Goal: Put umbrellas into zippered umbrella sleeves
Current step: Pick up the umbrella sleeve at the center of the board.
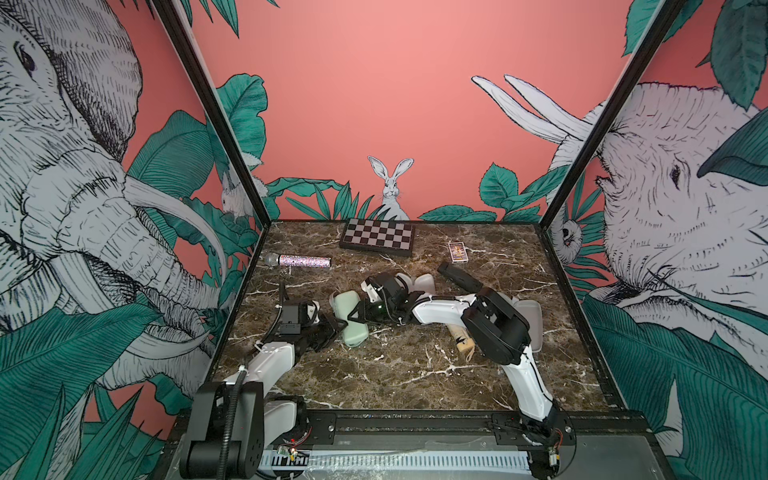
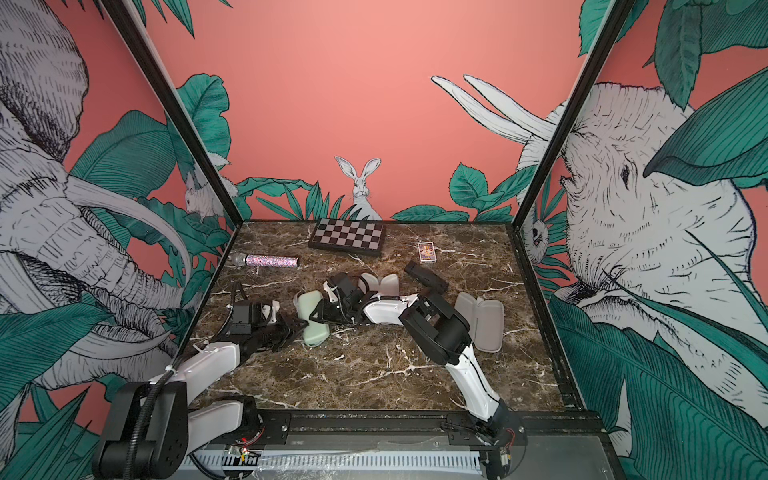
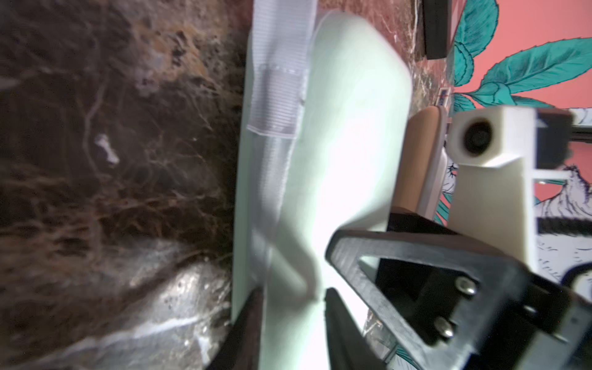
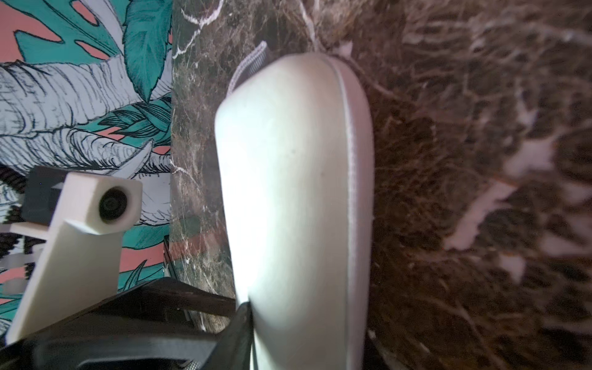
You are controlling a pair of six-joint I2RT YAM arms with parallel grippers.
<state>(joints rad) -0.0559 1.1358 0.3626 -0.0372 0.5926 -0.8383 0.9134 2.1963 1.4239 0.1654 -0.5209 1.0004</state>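
- Step in hand, as I judge it: closing up the mint green sleeve (image 1: 347,303). Both arms are on it, and no mint umbrella lies loose anywhere, so it is probably already inside.
- The sleeve lies left of centre on the marble surface (image 1: 395,374), with its long axis running roughly away from the robot.
- The left gripper (image 1: 337,326) is at the sleeve's left side, about midway along. In the left wrist view its fingers (image 3: 336,320) sit on either side of the shell and are opening.
- The right gripper (image 1: 358,313) comes in from the sleeve's other side. One finger (image 4: 243,320) touches the shell (the opposite finger is barely in view), so I cannot tell whether it really grips.
- How the sleeve looks: a smooth, pale mint, round-cornered shell. In the right wrist view the halves are brought together along a pale zipper band (image 4: 352,192). A white ribbed strap (image 3: 278,80) lies along one edge.
- The next move calls for one gripper to pin the shell. The other must find the small zipper pull, which I cannot make out, and run it round the curve without dragging the sleeve.
- Still to do: the cream umbrella (image 1: 457,334) lies partly under the right arm, near the open cream sleeve (image 2: 482,328). The black umbrella (image 1: 461,277) lies farther back, beside a third sleeve (image 2: 380,283) that is spread open.
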